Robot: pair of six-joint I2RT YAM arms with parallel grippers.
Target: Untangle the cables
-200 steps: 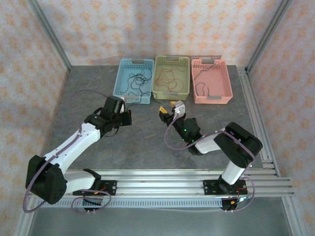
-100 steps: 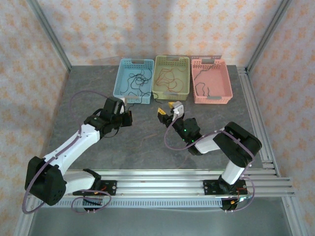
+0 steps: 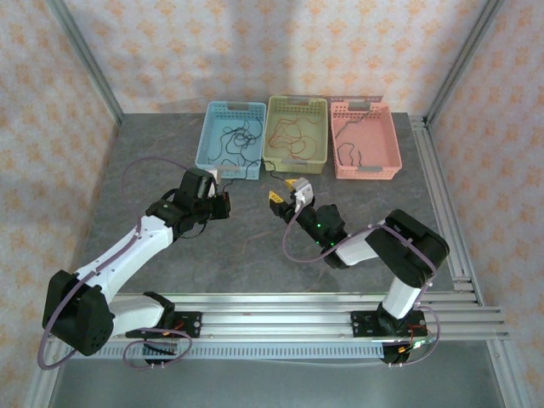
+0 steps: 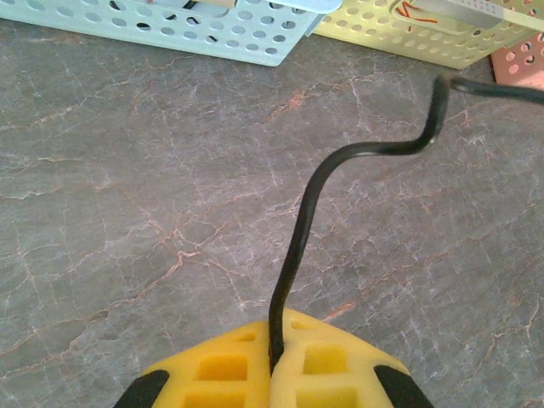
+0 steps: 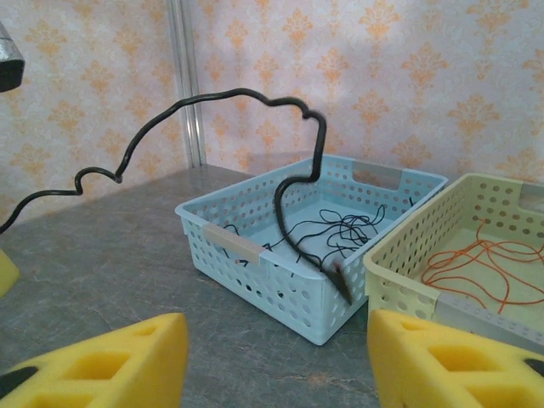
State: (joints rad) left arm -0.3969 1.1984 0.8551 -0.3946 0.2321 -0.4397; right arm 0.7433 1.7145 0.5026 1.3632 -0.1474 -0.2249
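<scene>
My left gripper (image 4: pixel 276 336) (image 3: pixel 223 205) is shut on one end of a black cable (image 4: pixel 306 212), which rises from between the yellow pads and curves right above the table. The same cable (image 5: pixel 229 95) arches through the air in the right wrist view, its free end hanging at the blue basket (image 5: pixel 255 255) rim. My right gripper (image 5: pixel 276 348) (image 3: pixel 283 190) is open and holds nothing, facing that cable from below. More black cables (image 5: pixel 340 229) lie in the blue basket (image 3: pixel 229 136). Orange cables (image 5: pixel 476 263) lie in the yellow-green basket (image 3: pixel 296 132).
A pink basket (image 3: pixel 364 140) with a dark cable stands right of the other two, all in a row at the table's back. Aluminium rails (image 3: pixel 442 195) run along the right and near edges. The grey table (image 3: pixel 153 161) is bare left of the baskets.
My right gripper has shifted a little left. The left arm has barely moved and keeps its hold on the black cable.
</scene>
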